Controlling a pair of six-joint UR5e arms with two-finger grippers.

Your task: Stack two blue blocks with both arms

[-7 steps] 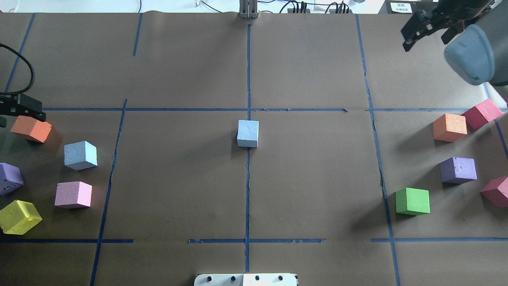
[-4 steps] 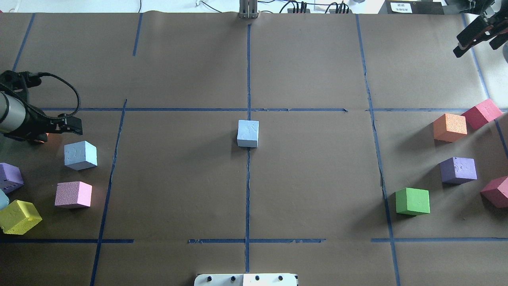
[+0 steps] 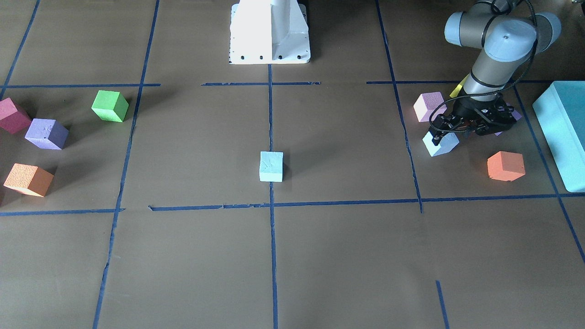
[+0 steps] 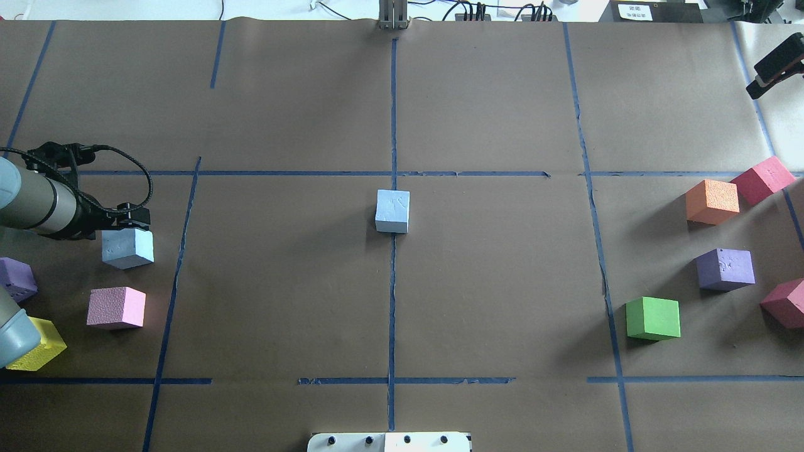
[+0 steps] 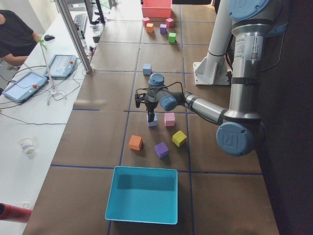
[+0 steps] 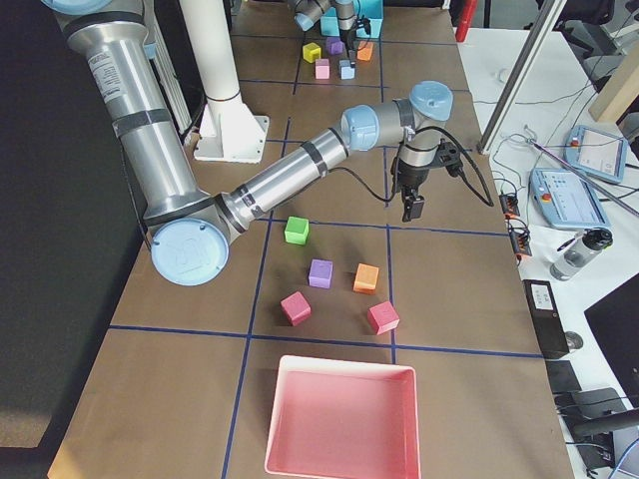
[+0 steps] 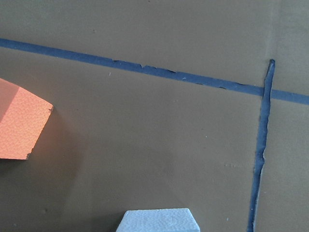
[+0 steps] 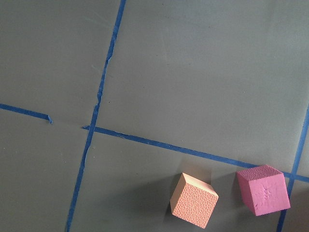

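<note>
One pale blue block sits on the centre tape line; it also shows in the front view. The other blue block lies on the left, between orange and pink cubes. My left gripper hangs just over this block's far edge, with its fingers looking open and nothing held. The left wrist view shows the block's top at the bottom edge. My right gripper is at the far right edge, high and empty. Only one finger shows, apart from the other.
A pink cube, a purple cube and a yellow cube lie near the left block, with an orange cube and a teal box beyond. Orange, red, purple and green cubes lie on the right.
My left gripper has moved from over the orange cube rightwards to the left blue block. My right gripper has drawn back to the right, almost out of the overhead view.
</note>
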